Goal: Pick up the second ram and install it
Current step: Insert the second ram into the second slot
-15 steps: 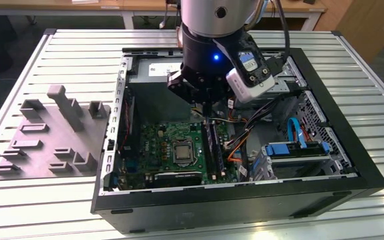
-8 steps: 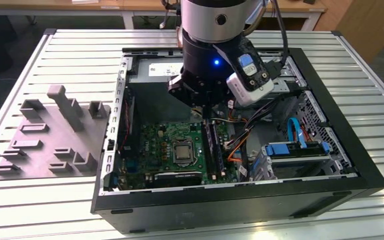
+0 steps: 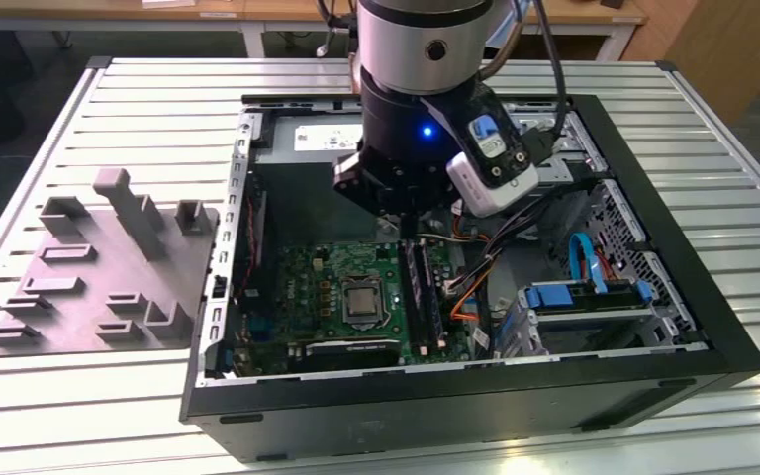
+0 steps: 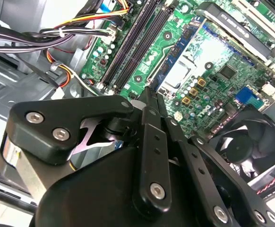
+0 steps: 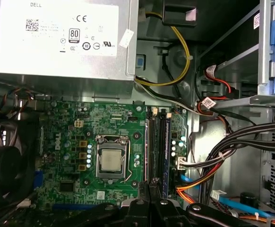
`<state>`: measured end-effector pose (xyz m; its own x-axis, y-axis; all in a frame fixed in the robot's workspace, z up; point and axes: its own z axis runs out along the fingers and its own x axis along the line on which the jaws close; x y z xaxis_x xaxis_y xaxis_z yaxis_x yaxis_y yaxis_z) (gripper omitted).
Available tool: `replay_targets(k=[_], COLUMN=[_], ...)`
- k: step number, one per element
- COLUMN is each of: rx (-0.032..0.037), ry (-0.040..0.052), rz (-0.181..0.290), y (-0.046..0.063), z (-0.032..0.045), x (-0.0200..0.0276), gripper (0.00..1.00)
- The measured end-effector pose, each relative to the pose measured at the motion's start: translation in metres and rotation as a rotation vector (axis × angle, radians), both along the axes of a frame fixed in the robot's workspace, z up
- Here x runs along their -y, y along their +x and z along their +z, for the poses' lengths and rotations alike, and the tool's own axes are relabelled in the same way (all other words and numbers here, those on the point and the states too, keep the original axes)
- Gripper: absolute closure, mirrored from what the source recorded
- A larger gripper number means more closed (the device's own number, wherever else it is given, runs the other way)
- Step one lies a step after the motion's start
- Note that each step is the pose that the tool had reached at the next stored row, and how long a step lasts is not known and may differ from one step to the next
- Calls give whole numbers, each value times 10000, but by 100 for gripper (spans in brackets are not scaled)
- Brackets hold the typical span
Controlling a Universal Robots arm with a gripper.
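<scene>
From my station I see the gripper [image 3: 407,224] down inside the open computer case [image 3: 644,376], poised over the memory slots [image 5: 157,146] beside the processor socket [image 5: 112,160]. In the second wrist view the fingers [image 4: 150,109] look pressed together, and I make out a memory stick between them. I take the second ram [image 3: 418,293] to be the dark stick held in the fingertips above the slots. It is not yet seated. The grey holder tray [image 3: 90,287] on the exterior view's left carries no stick that I can see. My worry is a push that lands off the stick's top edge. That could tip it in the slot, leave one end high, or load the motherboard [image 5: 71,142] unevenly. The orange and black cables [image 5: 199,177] run just beside the slots, and a sideways drift could snag them.
</scene>
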<state>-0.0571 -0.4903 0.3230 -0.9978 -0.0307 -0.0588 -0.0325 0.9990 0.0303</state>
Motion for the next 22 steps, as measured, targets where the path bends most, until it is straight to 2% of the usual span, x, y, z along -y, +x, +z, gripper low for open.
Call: replay_targets(k=[22], rx=[0], ry=[23], rz=[1], y=[0], z=[-156], x=[0], gripper=[89])
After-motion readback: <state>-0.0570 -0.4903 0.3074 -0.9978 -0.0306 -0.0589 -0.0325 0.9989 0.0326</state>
